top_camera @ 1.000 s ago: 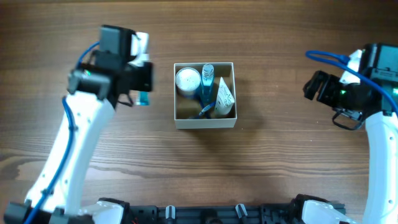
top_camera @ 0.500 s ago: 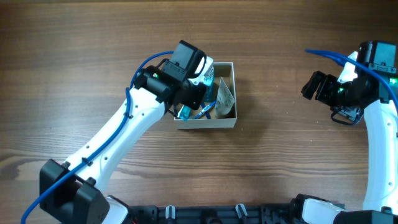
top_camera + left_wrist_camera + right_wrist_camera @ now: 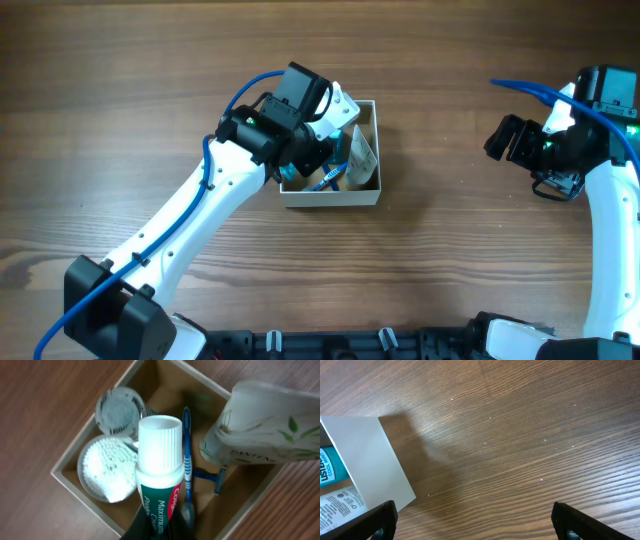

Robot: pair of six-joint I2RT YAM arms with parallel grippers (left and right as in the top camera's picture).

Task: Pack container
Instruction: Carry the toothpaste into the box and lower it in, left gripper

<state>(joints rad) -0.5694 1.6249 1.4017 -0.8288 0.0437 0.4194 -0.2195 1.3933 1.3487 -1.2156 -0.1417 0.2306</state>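
Observation:
The container is a square white-walled box with a brown inside, at mid table. It holds a round white jar, a grey-capped bottle, a blue toothbrush, a blue razor and a white leaf-printed tube. My left gripper hangs over the container's left half, shut on a green toothpaste tube with a white cap, held above the jar and toothbrush. My right gripper is open and empty, far right of the container, over bare wood.
The container's white outer wall shows at the left edge of the right wrist view, with a teal label beside it. Brown wooden tabletop lies all around.
My left arm swung from left of the container to above it, carrying the toothpaste tube. In the last half second it shifted only slightly. The right arm barely moved.

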